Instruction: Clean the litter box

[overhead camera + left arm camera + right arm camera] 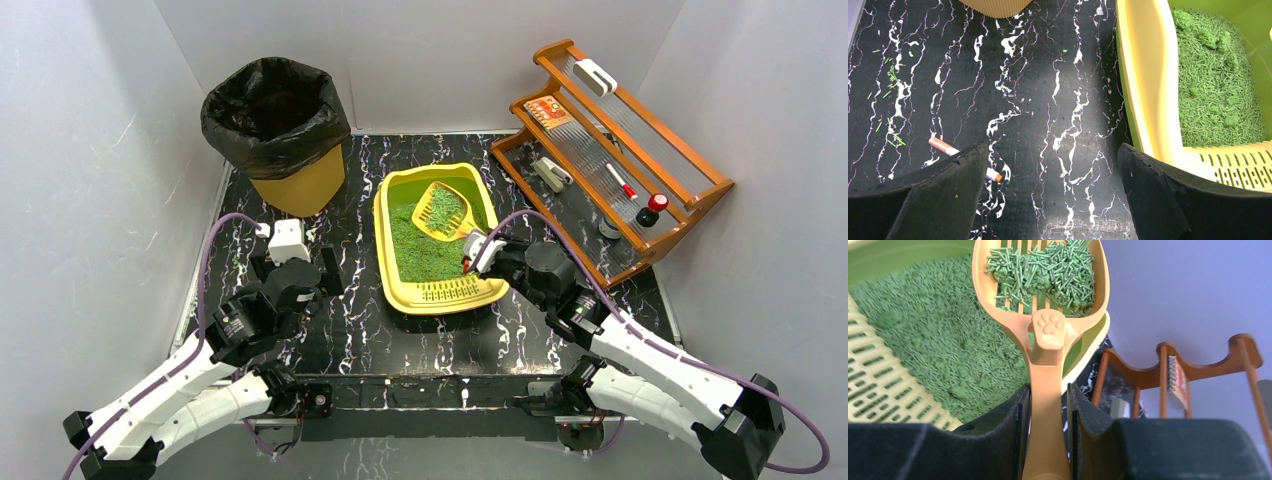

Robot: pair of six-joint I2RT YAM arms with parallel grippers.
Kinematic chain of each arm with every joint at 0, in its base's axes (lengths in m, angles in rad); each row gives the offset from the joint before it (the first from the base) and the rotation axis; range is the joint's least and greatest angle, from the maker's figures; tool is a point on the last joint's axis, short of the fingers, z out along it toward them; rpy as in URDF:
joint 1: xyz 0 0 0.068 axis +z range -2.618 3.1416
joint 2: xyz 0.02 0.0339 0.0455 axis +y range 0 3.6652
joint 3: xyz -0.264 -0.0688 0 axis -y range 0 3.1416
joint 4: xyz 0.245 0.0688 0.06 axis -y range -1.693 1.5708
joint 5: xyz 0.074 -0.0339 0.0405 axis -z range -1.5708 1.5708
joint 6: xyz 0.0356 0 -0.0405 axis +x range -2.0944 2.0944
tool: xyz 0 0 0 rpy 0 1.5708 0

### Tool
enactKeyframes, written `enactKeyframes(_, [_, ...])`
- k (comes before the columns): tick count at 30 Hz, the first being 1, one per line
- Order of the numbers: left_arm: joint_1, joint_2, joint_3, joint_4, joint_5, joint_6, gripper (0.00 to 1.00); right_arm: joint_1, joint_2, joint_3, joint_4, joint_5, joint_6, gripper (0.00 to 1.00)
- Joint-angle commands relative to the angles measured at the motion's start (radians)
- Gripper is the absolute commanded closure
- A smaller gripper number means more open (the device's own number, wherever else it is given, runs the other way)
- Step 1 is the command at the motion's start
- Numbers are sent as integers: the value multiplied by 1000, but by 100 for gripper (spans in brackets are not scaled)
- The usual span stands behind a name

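The yellow litter box (402, 300) sits mid-table, its slotted grate at the near end, with green litter (415, 250) inside. It also shows in the left wrist view (1148, 85) and the right wrist view (878, 385). My right gripper (478, 250) is shut on the handle of the orange slotted scoop (443, 212); the handle runs between my jaws in the right wrist view (1045, 410). The scoop's bowl (1043, 270) holds a heap of green litter and clumps above the box's far right part. My left gripper (298, 272) is open and empty over the table, left of the box (1053, 155).
A yellow bin with a black bag (278, 130) stands at the back left. A wooden rack (610, 150) with small items stands at the back right. A pink and white stick (943, 146) and loose green pellets (890, 80) lie on the black marbled table (340, 340).
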Motion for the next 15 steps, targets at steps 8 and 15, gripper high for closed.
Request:
enactKeyframes(8, [-6,-10,17,-3,-26,-7,2,2,17,66,-5,9,-294,100])
enactKeyframes(15, [-6,-10,17,-5,-27,-7,2,3,22,61,3,21,-300,100])
